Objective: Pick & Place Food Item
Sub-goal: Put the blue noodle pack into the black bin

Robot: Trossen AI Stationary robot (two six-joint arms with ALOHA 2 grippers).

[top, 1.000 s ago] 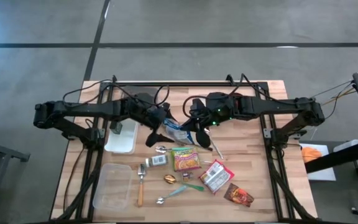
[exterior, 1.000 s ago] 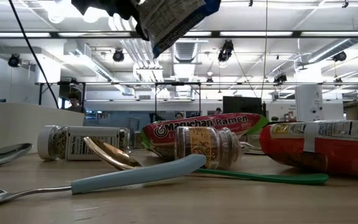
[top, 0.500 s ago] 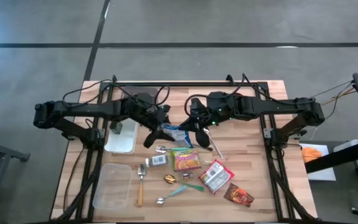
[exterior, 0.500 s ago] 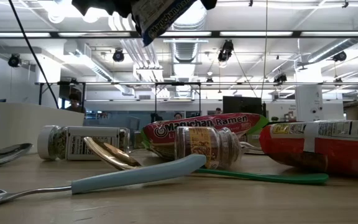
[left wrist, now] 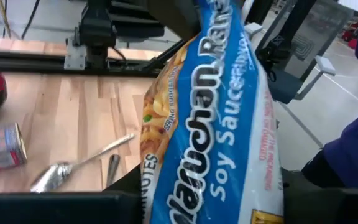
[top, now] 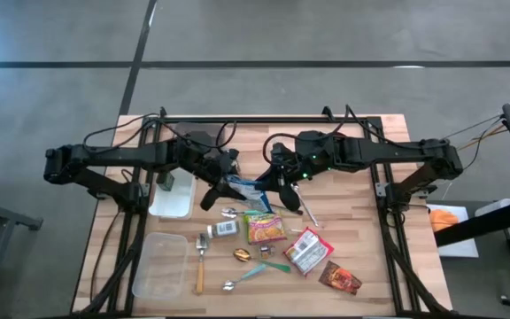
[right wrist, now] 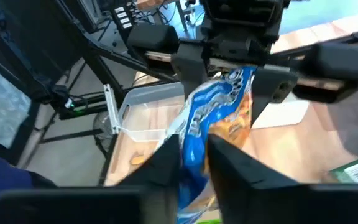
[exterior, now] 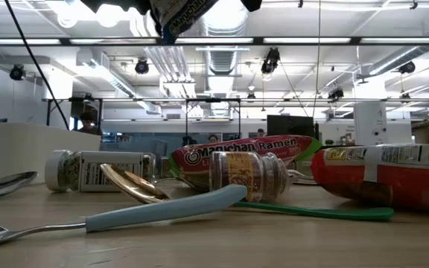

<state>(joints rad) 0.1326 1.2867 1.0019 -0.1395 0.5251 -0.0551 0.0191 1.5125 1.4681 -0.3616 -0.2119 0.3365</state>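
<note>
High view: left hand (top: 228, 184) has seemingly closed on ramen packet (top: 243, 187).

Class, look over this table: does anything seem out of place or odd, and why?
The blue ramen packet is off the table, hanging in the air between both tools, left and right, each with fingers on it. Below, jars lie tipped among scattered spoons and packets. Nothing looks spilled.

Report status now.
Left gripper clamped on blue soy-sauce ramen packet. Right gripper at its other end, fingers parted. Packet lifted above the table. Nothing blocking.
</note>
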